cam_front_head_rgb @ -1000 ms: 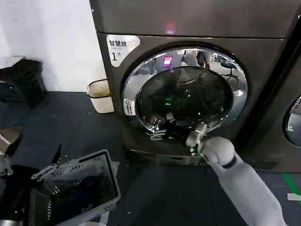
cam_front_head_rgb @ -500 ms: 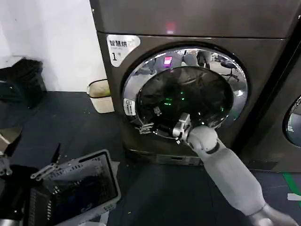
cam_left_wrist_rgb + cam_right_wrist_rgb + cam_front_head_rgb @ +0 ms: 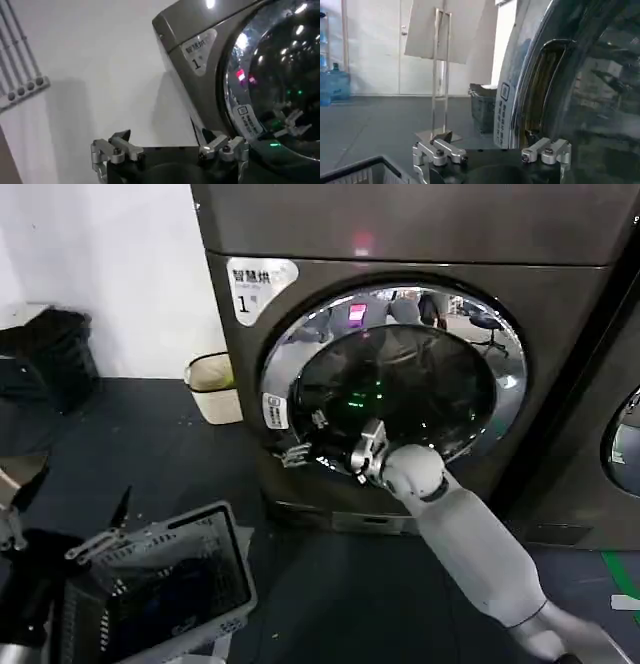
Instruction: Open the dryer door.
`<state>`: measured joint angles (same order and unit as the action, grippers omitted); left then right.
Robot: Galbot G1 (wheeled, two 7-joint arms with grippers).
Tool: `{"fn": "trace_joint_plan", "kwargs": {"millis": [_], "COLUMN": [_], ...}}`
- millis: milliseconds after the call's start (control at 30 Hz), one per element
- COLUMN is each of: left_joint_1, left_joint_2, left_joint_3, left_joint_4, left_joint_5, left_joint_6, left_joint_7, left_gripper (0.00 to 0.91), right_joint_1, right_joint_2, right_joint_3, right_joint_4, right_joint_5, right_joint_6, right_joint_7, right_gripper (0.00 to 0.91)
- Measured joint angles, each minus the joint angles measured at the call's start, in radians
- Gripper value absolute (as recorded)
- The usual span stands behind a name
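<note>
Right gripper (image 3: pixel 366 452), fingers spread and empty, has slid leftward across dryer door (image 3: pixel 400 389); door's left-edge recess just ahead, door still closed.

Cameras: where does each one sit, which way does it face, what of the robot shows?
Head: on the robot's head, looking down and forward at the dryer; right arm reaches to the dryer door, right pincer at its lower glass.
Left wrist: behind the open left pincer, facing the dryer's front.
Right wrist: behind the open right pincer, close along the door's rim.
Shared: the door and its small label.
</note>
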<state>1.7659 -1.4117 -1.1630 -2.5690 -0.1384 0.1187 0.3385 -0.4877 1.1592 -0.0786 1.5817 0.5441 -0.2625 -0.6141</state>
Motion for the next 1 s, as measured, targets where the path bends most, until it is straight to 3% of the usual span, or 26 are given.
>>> {"fn": "trace_joint_plan", "kwargs": {"millis": [300,400,467,567,733,1000], "left_joint_1": [-0.062,-0.093,-0.115,-0.148,-0.202,-0.283], "left_joint_2": [0.054,0.079,0.100,0.138,0.209,0.330], "left_joint_3": [0.001,0.017,0.019,0.020,0.039,0.094], "left_joint_4": [0.000,0.000,0.009,0.077,0.203,0.365], "left_joint_5": [-0.030,-0.084,-0.133,-0.200,-0.339,-0.478], "left_joint_6": [0.166,0.149,0.142,0.136,0.042,0.011], "left_joint_7": [0.027,0.002,0.038,0.097,0.197,0.240], "left_gripper": [0.907,0.907,0.907,0.907,0.907,0.907], "right_joint_1": [-0.030,-0.048,-0.063,-0.092,-0.153,-0.267], "right_joint_2": [-0.038,-0.055,-0.070,-0.092,-0.134,-0.222], "right_joint_3": [0.018,0.032,0.042,0.061,0.099,0.150], "right_joint_4": [0.033,0.054,0.070,0.098,0.146,0.235], "right_joint_5": [0.022,0.036,0.049,0.062,0.061,0.095], "right_joint_6": [0.023,0.030,0.031,0.037,0.087,0.141], "right_joint_7": [-0.095,-0.146,-0.178,-0.234,-0.294,-0.409], "right_gripper": [0.907,0.907,0.907,0.907,0.907,0.907]}}
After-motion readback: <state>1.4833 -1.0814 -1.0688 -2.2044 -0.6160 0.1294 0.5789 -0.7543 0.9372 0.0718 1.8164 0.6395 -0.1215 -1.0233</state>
